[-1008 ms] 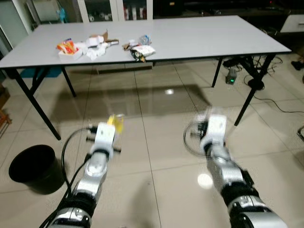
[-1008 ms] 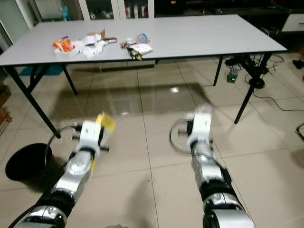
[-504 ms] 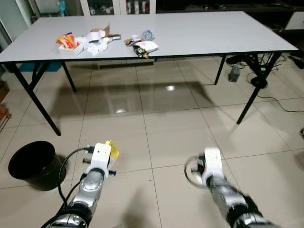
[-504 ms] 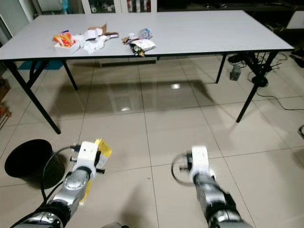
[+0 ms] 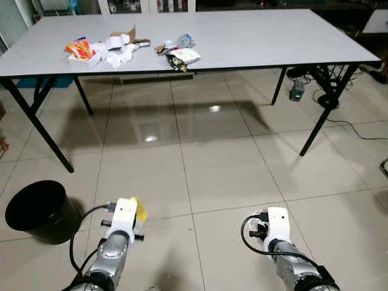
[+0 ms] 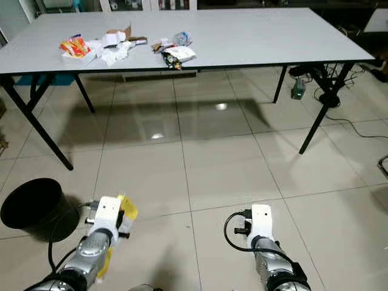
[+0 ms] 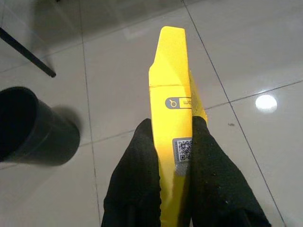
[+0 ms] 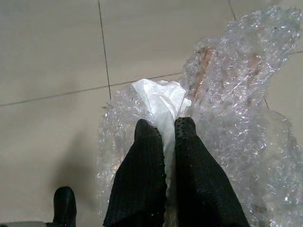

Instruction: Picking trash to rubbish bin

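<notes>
**STATUS: BOTH JAWS LOADED, BIN AT LEFT**

1. Left gripper [image 7: 171,130]: jaws closed on a flat yellow packet [image 7: 173,99]. One black finger presses each face. The packet runs out well past the fingertips and carries a QR label betw. the fingers. In the head views the packet shows as a yellow tab [image 5: 140,210] at the front of the left wrist unit, low over the floor.

2. Right gripper [image 8: 164,127]: jaws closed on a wad of clear bubble wrap [image 8: 227,109] w/ a white crumpled piece [image 8: 160,99] pinched at the tips. The wrap bulges out beyond the jaws and along one side of the fingers.

3. Black rubbish bin [image 5: 37,211]: upright on the tiled floor [image 5: 224,163], mouth open, outboard of the left jaws and near them. In the left wrist view it sits [image 7: 33,127] off to one side of the packet, apart from it.

4. Counter [image 5: 242,39]: grey top, black legs, well ahead of both jaws. More trash [image 5: 127,48] lies near its front edge, from the left to the middle: an orange snack pack in a white tray, white crumpled paper, a cardboard scrap, dark wrappers.

5. Cables and a device w/ a green light [image 5: 296,96]: on the floor under the counter's right end, far from the right jaws.
</notes>
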Robot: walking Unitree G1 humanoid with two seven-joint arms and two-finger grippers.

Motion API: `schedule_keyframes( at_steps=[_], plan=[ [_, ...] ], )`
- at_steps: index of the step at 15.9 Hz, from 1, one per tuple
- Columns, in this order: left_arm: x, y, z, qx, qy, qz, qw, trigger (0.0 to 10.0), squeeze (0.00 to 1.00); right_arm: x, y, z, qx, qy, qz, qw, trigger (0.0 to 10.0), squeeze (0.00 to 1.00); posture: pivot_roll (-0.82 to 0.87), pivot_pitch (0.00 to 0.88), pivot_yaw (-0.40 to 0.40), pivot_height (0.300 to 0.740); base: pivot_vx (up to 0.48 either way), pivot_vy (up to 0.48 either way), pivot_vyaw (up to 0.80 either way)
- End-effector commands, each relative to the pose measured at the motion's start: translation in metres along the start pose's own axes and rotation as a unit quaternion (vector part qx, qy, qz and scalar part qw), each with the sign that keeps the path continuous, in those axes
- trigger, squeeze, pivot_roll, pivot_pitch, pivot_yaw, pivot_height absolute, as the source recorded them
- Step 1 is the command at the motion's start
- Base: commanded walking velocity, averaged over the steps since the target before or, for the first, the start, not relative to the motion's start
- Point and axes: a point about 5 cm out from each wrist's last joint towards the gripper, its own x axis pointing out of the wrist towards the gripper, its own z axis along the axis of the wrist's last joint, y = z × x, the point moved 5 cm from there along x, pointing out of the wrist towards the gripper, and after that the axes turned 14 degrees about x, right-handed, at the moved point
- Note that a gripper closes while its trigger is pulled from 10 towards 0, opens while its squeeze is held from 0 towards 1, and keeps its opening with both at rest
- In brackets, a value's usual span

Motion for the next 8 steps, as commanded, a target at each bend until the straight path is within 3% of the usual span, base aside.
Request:
schedule_keyframes(
  at_steps=[1, 8],
  plan=[
    [-0.0015, 0.0024, -0.0081, -0.005, 0.015, 0.005, 1.000, 10.0, 0.00, 0.0003, 0.0018, 0.0012, 0.009, -0.004, 0.002, 1.000, 10.0, 0.00, -0.02, 0.015, 0.017, 0.740, 0.000, 0.420, 0.00],
    [-0.0023, 0.0023, -0.0101, -0.002, 0.015, 0.004, 1.000, 10.0, 0.00, 0.0013, 0.0064, 0.0032, 0.010, -0.008, 0.006, 1.000, 10.0, 0.00, -0.02, 0.003, 0.024, 0.740, 0.000, 0.421, -0.06]
  ],
)
